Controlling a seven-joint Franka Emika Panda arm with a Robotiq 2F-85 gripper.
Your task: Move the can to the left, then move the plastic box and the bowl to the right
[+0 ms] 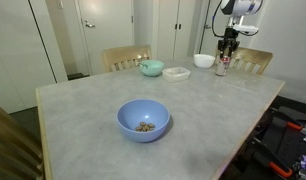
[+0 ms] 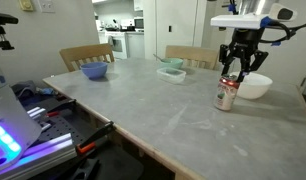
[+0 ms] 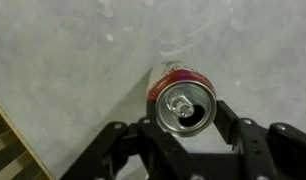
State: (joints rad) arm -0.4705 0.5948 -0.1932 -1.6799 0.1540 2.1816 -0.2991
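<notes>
Your pincer [image 3: 185,128] hangs straight over the can [image 3: 185,103], with one finger [image 3: 143,128] on each side of it. The jaws stand partly open, about as wide as the can. In the wrist view each finger lies right against the can's rim, but you cannot tell from these views whether they already clamp it or only flank it. The can stands upright on the table [image 1: 83,115], directly under the pincer [image 2: 240,72], and its opened top faces the wrist camera. In an exterior view the can [image 2: 227,94] shows red markings on silver.

There is one can. There is one plastic box [image 1: 176,72], lying flat on the table farther along the same edge from the pincer [image 1: 228,48].

There are three bowls. A small white bowl [image 2: 256,87] sits just beside the pincer and the can. A teal bowl [image 1: 151,68] sits just beyond the plastic box [image 2: 172,74], touching or nearly touching it. The light-blue bowl [image 1: 143,120] is well apart from the pincer, out on the middle of the table, with a few small brown bits in it.

Two wooden chairs [image 1: 126,57] stand at the table's far edge.
</notes>
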